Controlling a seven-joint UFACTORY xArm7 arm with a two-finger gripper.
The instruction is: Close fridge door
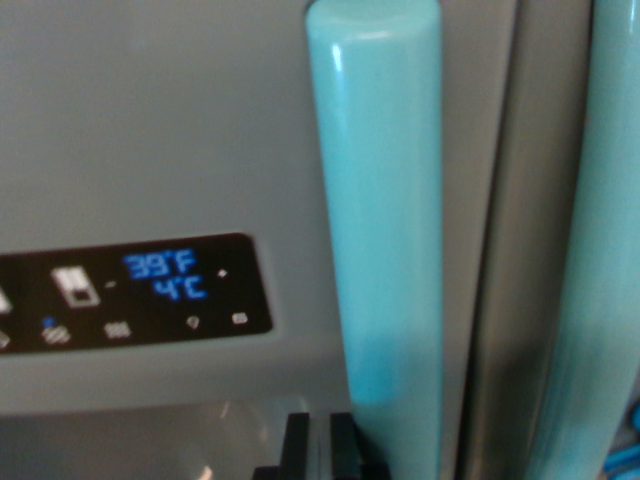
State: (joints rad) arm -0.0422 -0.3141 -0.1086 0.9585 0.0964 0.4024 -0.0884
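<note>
Wrist view is tight on the fridge door: grey panel fills everything above and to the wrist view's left of the end effector.

End effector: only two black finger tips show at the bottom edge, a narrow slot between them, nothing visible in that slot. Can't tell from this crop whether it's open or closed.

Turquoise handle: vertical bar, rounded top near the frame's upper edge, runs down directly above and just to the wrist view's right of the fingers. Its lower end sits right beside the right-hand finger; contact or small gap, can't say.

Second turquoise handle: further to the wrist view's right, also vertical, cut off by the frame edge. A darker grey vertical strip lies between the two handles.

Black control panel: up and to the wrist view's left of the fingers, blue readout 39°F / 4°C, small white icons around it.

Below the panel, left of the fingers, a darker recessed area; blurred, detail unreadable.
</note>
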